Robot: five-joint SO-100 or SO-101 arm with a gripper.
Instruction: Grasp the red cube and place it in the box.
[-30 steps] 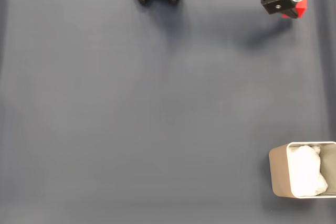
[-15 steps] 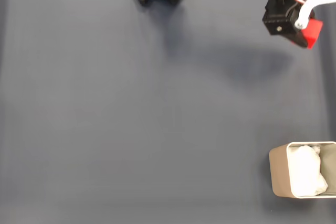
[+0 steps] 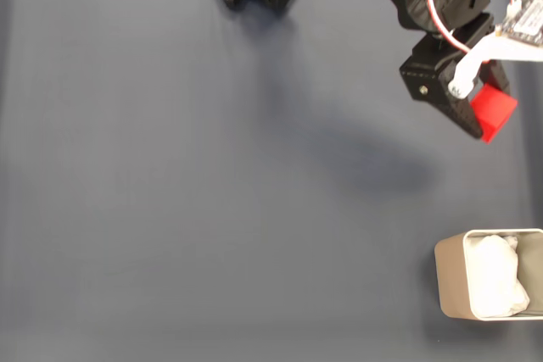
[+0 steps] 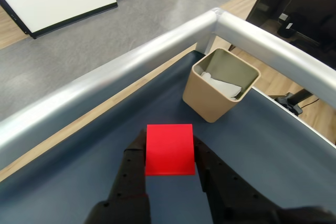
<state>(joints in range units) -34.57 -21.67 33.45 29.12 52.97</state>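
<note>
Two black fingers (image 4: 134,177) of the gripper (image 4: 169,153) are pinching the red cube (image 4: 169,149) from either side in the wrist view, so the pincer is closed narrowly on it, with the cube sitting squarely between the pads. In the fixed view the gripper (image 3: 477,108) is carrying the cube (image 3: 493,111) clear of the dark mat (image 3: 212,209), near the mat's right edge and toward its upper part.

Farther on, the box (image 4: 220,83) is standing upright near the rounded metal rail (image 4: 157,56) at the bench's corner, with white paper lying inside it. In the fixed view the box (image 3: 450,281) is sitting at the mat's lower right corner, well apart from the cube and partly cut off by the frame.

Judging from this, the carry is under way and the drop is not yet done. One risk is the cube slipping, since its faces look smooth and the grip is only on two sides. Another is releasing short of the opening, so the cube would be striking the thin rim and bouncing onto the mat, or the fingers would be nudging the light box sideways toward the rail.
</note>
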